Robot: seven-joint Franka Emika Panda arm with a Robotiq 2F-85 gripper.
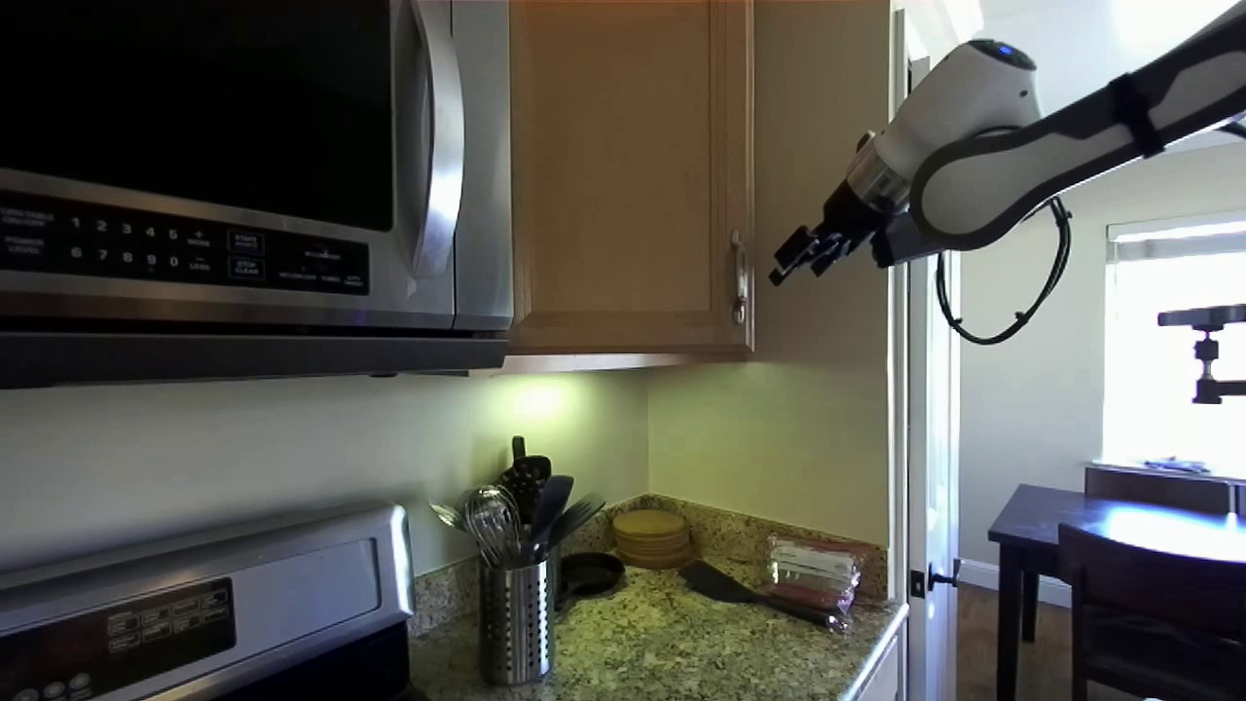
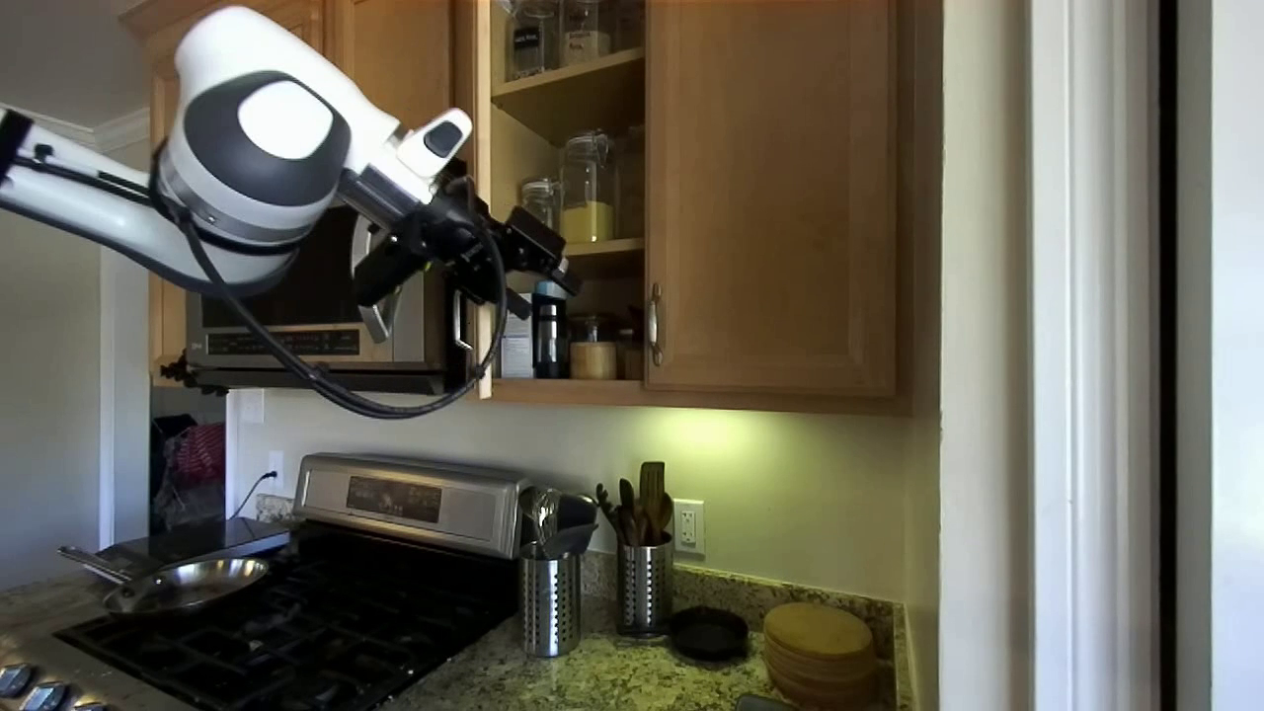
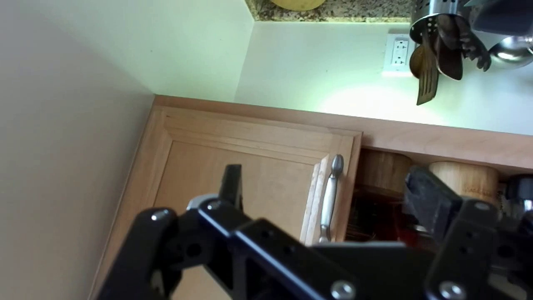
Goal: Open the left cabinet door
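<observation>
The left cabinet door (image 2: 483, 197) stands open, seen nearly edge-on in an exterior view. Its outer face (image 1: 623, 175) and handle (image 1: 741, 280) show in an exterior view; the handle is also in an exterior view (image 2: 461, 321). The right cabinet door (image 2: 770, 197) is closed, with a metal handle (image 2: 655, 324). My gripper (image 2: 545, 293) is open and empty in front of the open shelves. In an exterior view it (image 1: 800, 261) is apart from the open door's edge. In the wrist view the right door's handle (image 3: 329, 200) appears between my spread fingers (image 3: 333, 193), at a distance.
Shelves hold jars (image 2: 589, 188) and a wooden-sided container (image 2: 593, 360). A microwave (image 2: 296, 296) is beside the open door. Below are a stove (image 2: 296, 592), utensil holders (image 2: 550, 602), round wooden boards (image 2: 820, 652) and a pan (image 2: 188, 583). A side wall (image 1: 818, 195) is near the arm.
</observation>
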